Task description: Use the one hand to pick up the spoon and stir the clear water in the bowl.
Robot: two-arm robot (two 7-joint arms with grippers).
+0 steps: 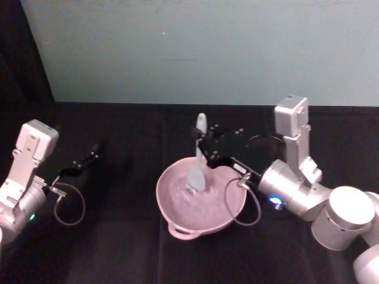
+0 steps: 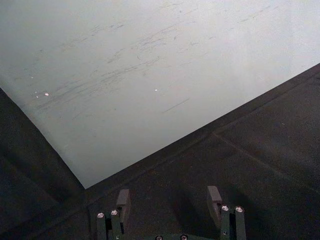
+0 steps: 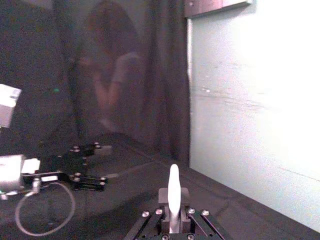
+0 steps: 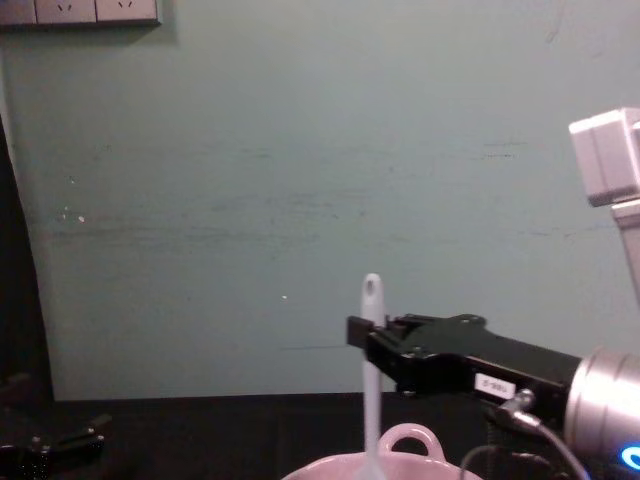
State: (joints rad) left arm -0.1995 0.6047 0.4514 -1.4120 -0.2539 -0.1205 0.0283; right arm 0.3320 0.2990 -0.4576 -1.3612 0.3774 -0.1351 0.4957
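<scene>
White plastic, the spoon (image 1: 198,157) stands almost upright in the pale pink bowl (image 1: 164,201). Its scoop end is down inside the bowl and its long handle rises well above the rim, with the oval hole at the tip showing plainly in the chest view (image 4: 371,370). Whether the scoop touches the bottom cannot be told. The bowl sits near the middle of the black table (image 1: 118,248), and one small loop-shaped handle is on the rim nearest the robot; from the chest another loop (image 4: 408,438), on the far rim, rises just beside the spoon's shaft.

The right gripper (image 1: 204,148) reaches in from the right over the far side of the bowl, held roughly level, and pinches the spoon's handle between its black fingers about midway up, below the hole. The right wrist view shows the handle (image 3: 173,192) standing up between the two closed fingertips. A thin grey cable (image 1: 244,207) loops down from the silver wrist beside the bowl's rim.

The left gripper (image 1: 89,158) rests low over the table, well apart from the bowl on the left. Its two fingers (image 2: 122,200) are spread wide with nothing between them. A pale teal wall (image 1: 207,47) stands behind the table
</scene>
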